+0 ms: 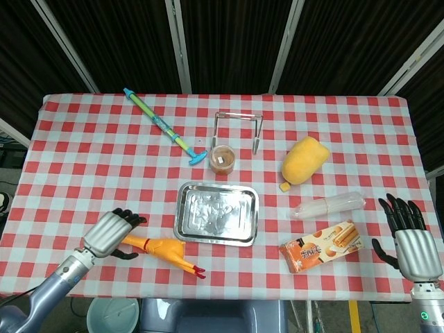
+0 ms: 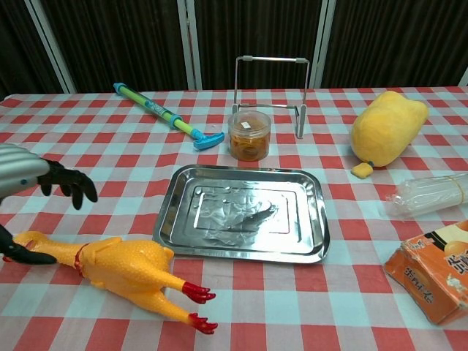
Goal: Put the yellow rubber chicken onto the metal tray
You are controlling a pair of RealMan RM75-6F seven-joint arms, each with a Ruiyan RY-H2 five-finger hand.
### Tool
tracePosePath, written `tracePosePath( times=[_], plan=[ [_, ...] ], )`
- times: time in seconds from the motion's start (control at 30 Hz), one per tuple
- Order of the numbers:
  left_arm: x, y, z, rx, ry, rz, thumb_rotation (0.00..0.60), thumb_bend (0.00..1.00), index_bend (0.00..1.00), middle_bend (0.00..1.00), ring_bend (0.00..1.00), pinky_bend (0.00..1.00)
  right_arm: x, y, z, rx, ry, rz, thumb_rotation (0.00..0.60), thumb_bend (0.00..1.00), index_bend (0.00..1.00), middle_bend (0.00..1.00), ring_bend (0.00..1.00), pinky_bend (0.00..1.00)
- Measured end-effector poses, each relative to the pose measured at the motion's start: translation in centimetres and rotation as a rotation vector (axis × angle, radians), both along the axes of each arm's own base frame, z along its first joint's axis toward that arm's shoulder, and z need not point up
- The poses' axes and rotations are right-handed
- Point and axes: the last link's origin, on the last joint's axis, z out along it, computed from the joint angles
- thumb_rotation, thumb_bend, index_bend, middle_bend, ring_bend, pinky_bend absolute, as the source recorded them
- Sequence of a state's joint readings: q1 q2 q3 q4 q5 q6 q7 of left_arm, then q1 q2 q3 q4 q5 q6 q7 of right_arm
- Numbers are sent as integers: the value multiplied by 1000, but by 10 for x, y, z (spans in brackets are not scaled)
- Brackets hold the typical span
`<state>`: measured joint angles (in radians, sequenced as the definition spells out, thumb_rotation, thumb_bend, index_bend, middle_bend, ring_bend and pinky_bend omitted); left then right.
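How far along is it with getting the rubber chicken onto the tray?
Nothing is finished yet: the yellow rubber chicken lies on the tablecloth left of the metal tray, which holds nothing. In hand: the left hand hovers over the chicken's head end, fingers spread and not gripping it. The right hand waits open at the table's right edge. Left: grasp, lift, carry across, set down.

A red-and-white checked cloth covers the counter (image 1: pixel 83 159). On it lie the metal tray (image 1: pixel 217 213), the yellow rubber chicken (image 1: pixel 156 247) left of it, a water squirter (image 1: pixel 165 127), a wire stand (image 1: pixel 238 130), a small jar (image 1: pixel 223 159), a yellow plush (image 1: pixel 304 160), a plastic sleeve (image 1: pixel 327 205) and a snack box (image 1: pixel 321 247).
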<state>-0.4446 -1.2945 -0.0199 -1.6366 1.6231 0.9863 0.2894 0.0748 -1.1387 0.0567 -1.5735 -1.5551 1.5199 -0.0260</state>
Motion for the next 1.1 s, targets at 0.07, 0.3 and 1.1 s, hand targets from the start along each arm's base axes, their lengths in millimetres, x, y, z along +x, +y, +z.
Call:
tracePosePath(
  times=[0.07, 0.3, 1.1],
  plan=[
    [6, 4, -11, -19, 4, -18, 600, 8, 293, 373, 309, 389, 0, 0, 0, 0, -3, -2, 600, 370, 0, 0, 0, 14],
    [21, 11, -39, -37, 36, -74, 600, 34, 310, 385, 319, 389, -1, 2, 2, -12, -6, -4, 600, 370, 0, 0, 0, 14],
    [-2, 2, -53, -109, 3, 48, 600, 173, 341, 426, 357, 445, -12, 3, 1, -6, -26, -52, 600, 369, 0, 0, 0, 14]
  ],
)
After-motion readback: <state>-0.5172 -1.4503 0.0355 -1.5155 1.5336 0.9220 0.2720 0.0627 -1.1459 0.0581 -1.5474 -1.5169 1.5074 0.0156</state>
